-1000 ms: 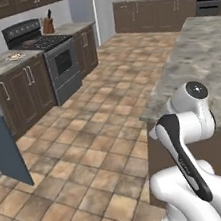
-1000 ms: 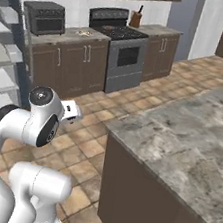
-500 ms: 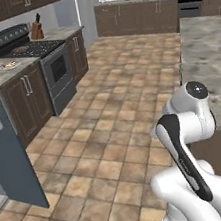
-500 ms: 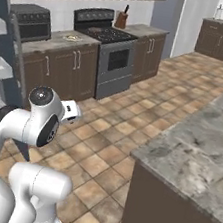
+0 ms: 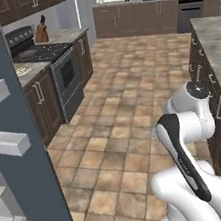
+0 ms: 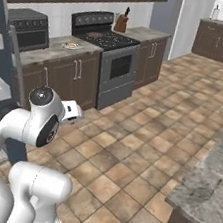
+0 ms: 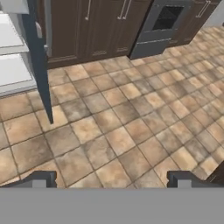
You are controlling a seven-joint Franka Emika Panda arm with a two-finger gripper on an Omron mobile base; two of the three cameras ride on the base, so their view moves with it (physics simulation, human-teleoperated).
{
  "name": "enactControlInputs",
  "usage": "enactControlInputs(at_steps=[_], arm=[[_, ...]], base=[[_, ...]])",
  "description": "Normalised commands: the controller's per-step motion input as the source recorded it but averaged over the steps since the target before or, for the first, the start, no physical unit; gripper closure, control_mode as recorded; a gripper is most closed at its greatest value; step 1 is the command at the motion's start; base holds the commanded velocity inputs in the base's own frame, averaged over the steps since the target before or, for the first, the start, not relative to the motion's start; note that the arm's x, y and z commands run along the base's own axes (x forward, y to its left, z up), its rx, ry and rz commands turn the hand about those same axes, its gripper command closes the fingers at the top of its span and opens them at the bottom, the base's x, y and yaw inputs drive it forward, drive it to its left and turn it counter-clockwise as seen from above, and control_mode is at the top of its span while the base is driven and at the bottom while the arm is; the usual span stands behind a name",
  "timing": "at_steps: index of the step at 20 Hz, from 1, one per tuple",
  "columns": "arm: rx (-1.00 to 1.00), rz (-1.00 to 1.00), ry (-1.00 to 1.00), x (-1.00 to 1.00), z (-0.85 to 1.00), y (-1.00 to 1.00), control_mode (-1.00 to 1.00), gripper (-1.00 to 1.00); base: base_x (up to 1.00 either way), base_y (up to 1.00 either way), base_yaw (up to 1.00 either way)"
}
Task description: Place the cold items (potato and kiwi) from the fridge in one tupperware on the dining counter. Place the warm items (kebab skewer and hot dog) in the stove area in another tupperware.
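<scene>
The fridge door (image 5: 18, 122) is seen standing open at the left, with white shelves (image 7: 13, 65) beside it. A plate of food (image 6: 70, 45) is set on the counter (image 6: 52, 49) between the stove (image 6: 109, 57) and a microwave (image 6: 27, 27). The gripper (image 7: 111, 177) is held above the tiled floor (image 7: 127, 131), jaws spread wide and holding nothing. The dining counter (image 5: 215, 40) lies to the right.
</scene>
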Motion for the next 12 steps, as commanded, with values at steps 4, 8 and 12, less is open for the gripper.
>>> enactControlInputs(at_steps=[4,8,12], arm=[[0.00,0.00,0.00,0.00,0.00,0.00,1.00,-1.00],[0.00,0.00,0.00,0.00,0.00,0.00,1.00,-1.00],[0.00,0.00,0.00,0.00,0.00,0.00,1.00,-1.00]], base=[[1.00,-0.10,0.00],[1.00,-0.20,-0.01],[1.00,0.04,-0.04]])
